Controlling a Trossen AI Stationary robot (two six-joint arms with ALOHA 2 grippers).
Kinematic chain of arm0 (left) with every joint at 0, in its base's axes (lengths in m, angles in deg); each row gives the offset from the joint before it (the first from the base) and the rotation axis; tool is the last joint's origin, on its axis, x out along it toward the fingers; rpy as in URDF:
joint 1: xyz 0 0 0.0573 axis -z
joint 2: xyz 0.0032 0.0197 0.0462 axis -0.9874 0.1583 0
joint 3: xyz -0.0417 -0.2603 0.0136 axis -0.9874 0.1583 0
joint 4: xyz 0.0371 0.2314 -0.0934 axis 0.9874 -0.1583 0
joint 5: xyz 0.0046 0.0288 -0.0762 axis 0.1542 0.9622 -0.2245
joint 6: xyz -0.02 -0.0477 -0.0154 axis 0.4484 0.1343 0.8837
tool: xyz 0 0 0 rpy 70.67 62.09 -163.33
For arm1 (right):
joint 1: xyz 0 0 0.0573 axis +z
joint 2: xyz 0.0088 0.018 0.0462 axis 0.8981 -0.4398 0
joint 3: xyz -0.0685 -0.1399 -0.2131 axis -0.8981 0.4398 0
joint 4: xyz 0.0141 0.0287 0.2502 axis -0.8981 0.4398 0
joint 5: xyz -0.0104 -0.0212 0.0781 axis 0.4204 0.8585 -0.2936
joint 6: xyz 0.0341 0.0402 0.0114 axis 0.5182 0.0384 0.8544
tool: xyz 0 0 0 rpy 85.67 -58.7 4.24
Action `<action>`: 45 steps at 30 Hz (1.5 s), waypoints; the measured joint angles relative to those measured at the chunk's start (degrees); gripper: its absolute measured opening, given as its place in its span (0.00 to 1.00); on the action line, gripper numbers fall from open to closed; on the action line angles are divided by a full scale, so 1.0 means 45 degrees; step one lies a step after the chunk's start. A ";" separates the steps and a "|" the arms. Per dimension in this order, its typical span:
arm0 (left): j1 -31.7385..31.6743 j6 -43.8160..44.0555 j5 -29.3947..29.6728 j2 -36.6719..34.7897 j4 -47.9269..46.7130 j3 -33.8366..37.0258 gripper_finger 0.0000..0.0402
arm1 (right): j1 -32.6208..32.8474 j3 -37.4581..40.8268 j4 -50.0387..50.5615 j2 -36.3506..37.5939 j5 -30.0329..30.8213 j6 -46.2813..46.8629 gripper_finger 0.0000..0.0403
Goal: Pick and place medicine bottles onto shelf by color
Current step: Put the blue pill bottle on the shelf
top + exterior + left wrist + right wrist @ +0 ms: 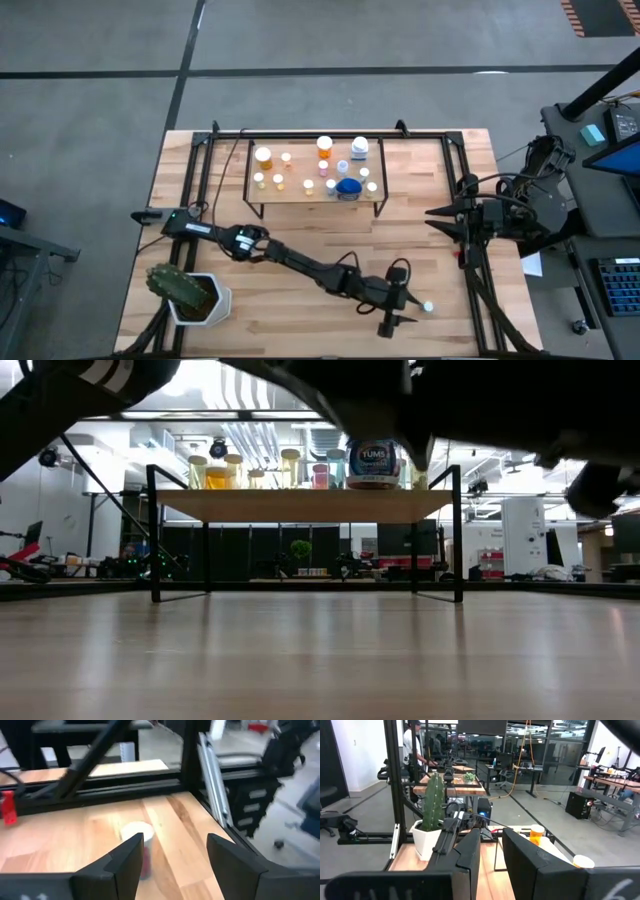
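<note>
Pale wooden tabletop (300,225) fills the lower middle of the overhead picture, and the shelf (300,193) sits up at twelve o'clock, crowded with medicine bottles (325,146), a wider blue one (347,187) at its front edge. Down at five o'clock, the left gripper (410,312) reaches across the table, fingers spread apart, right beside one loose bottle (138,836), white-capped with a pinkish body, standing between the open fingers in the left wrist view. Whether they touch it, hard to say. Over at three o'clock, the right gripper (490,857) waits above the table, fingers apart. A potted cactus (183,288) stands at seven o'clock.
</note>
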 joint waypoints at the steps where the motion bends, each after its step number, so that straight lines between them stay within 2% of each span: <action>1: -0.0050 0.0194 0.0006 0.0000 0.0465 0.0215 0.51 | 0.0000 0.0000 0.0000 0.0000 0.0001 -0.0001 0.18; 6: -0.0111 0.0394 0.0879 -0.0010 0.1896 0.0933 0.63 | 0.0000 0.0000 0.0005 -0.0001 0.0002 -0.0080 0.18; 10: -0.0109 0.0390 0.0980 0.0002 0.2293 0.1113 0.68 | 0.0000 0.0000 0.0015 -0.0005 0.0000 -0.0092 0.18; 14: -0.0087 0.0387 0.0630 0.0824 0.3428 0.0495 0.67 | 0.0000 0.0000 0.0049 -0.0005 0.0005 -0.0189 0.18; 21: -0.0056 0.0736 0.0937 0.1456 0.3108 -0.0755 0.63 | 0.0000 0.0000 0.0092 0.0010 0.0005 -0.0156 0.18; 25: -0.0059 0.0742 0.0930 0.2350 0.3009 -0.1628 0.62 | -0.0004 0.0000 0.0099 0.0010 0.0005 -0.0328 0.18; 33: -0.0095 0.1699 0.0922 0.2822 0.3287 -0.1730 0.62 | -0.0005 0.0000 0.0165 0.0010 0.0002 -0.0386 0.18; 42: -0.0141 0.1674 0.0926 0.2905 0.3569 -0.1727 0.62 | -0.0005 0.0000 0.0295 0.0010 0.0005 -0.0389 0.18; 45: -0.0203 0.1118 0.0880 0.2909 0.3781 -0.1722 0.62 | -0.0005 0.0000 0.0287 0.0010 0.0002 -0.0389 0.18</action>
